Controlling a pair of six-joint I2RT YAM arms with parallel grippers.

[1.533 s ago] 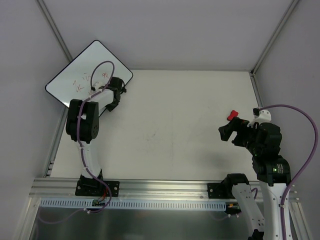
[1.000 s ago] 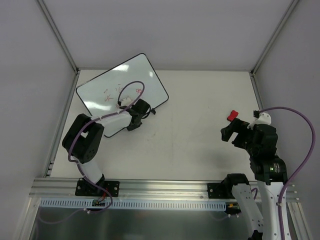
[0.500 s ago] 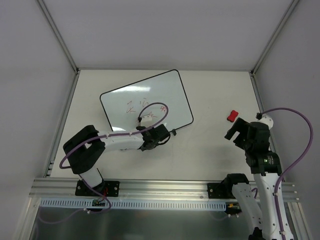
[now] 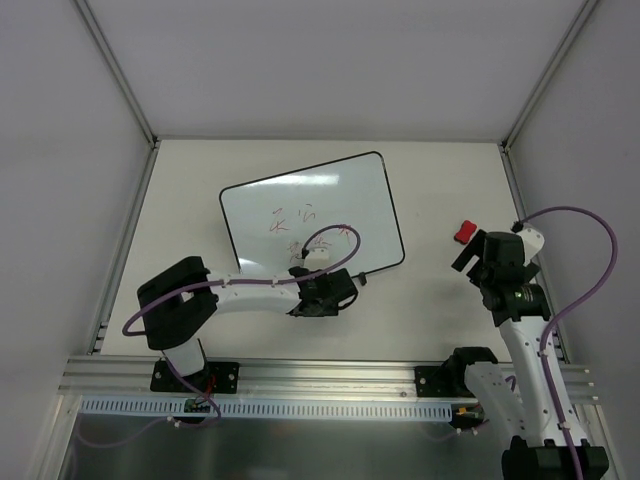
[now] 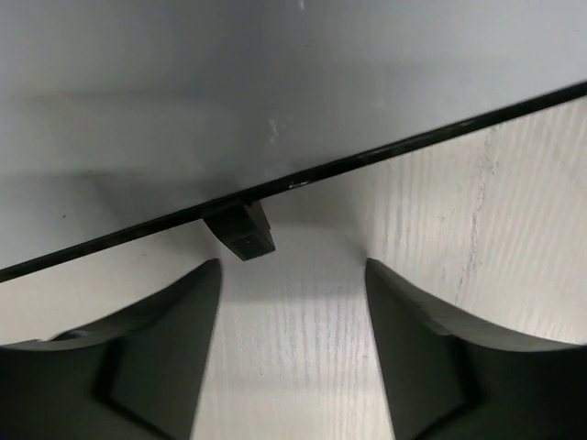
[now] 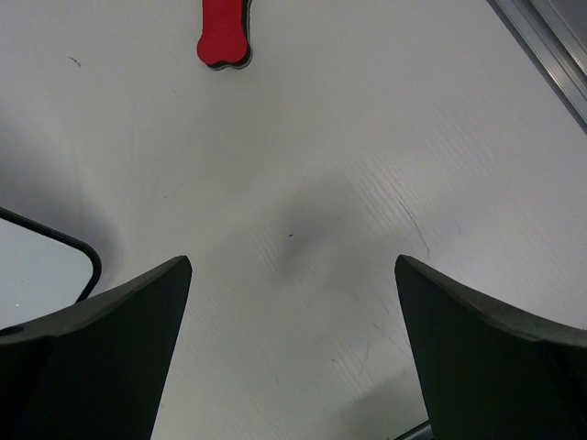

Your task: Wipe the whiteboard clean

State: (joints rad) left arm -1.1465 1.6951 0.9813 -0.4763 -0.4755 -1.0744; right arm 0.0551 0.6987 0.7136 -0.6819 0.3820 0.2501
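whiteboard [image 4: 312, 205]: glossy white, thin black rim, red scribbles toward its near edge
clip [image 5: 240, 229]: black, on the whiteboard's black rim
small block [image 6: 223, 35]: bright red, with a darker layer at its edge
surface [image 4: 430, 300]: off-white, faint grey scuffs, fine ribbed grain up close
arms [image 4: 255, 290]: white links, black joints
cables [image 4: 566, 210]: purple
rail [image 4: 330, 375]: silver metal

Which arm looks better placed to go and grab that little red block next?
The right one. The right claw is open and points at the red block lying just ahead of it. The left claw sits at the near edge of the whiteboard, far from the block.
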